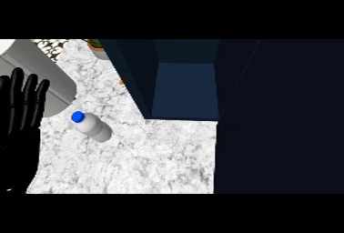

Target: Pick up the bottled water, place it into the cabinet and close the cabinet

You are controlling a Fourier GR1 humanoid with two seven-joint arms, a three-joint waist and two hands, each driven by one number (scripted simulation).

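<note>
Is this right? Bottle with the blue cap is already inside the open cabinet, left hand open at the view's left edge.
Not quite. The bottle with the blue cap is not inside the cabinet; it is on the marble counter, left of the cabinet's opening, as the head view shows. The rest holds: the cabinet is open and the left hand is open at the view's left edge.

counter [148, 159]: white marble | on it: bottled water [92, 126], potted plant [98, 47]

The left hand [23, 107] rests open, fingers up; the blue-capped water bottle [91, 126] stands just right of it, the open cabinet [186, 88] farther right.
</note>
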